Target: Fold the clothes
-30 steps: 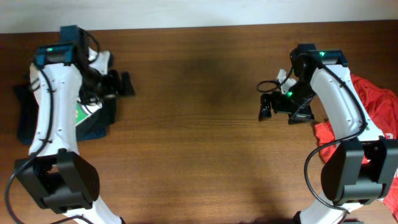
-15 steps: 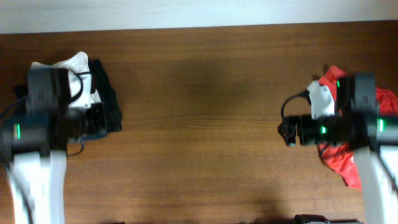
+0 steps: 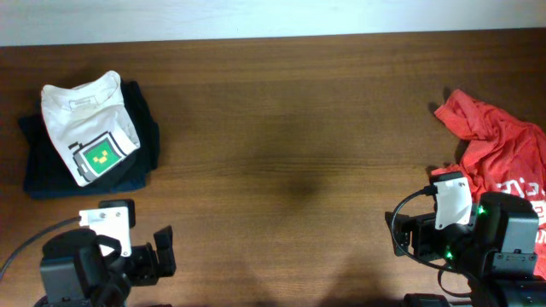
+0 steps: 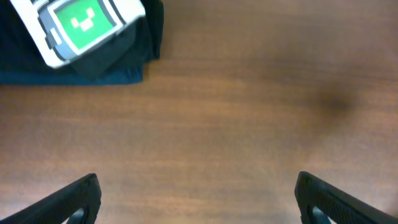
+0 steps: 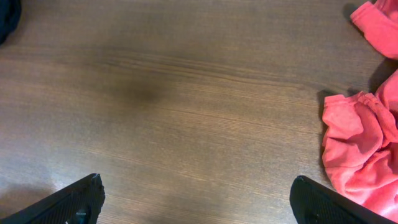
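The white T-shirt lies folded at the far left, its green-and-yellow square print facing up, on top of a folded dark navy garment. The left wrist view catches the white T-shirt's print at its top left corner. Crumpled and unfolded, the red T-shirt with white lettering sits at the right edge; its bunched red cloth fills the right of the right wrist view. My left gripper is open above bare wood near the front edge, well short of the white shirt. My right gripper is open too, just left of the red shirt, holding nothing.
Wooden table runs between the two garments. A pale wall strip borders the table's far edge. A corner of the dark garment shows at the top left of the right wrist view.
Both arms have drawn back from the garments to the table's near edge, uncovering the folded white shirt and the red shirt. Both grippers stayed open.
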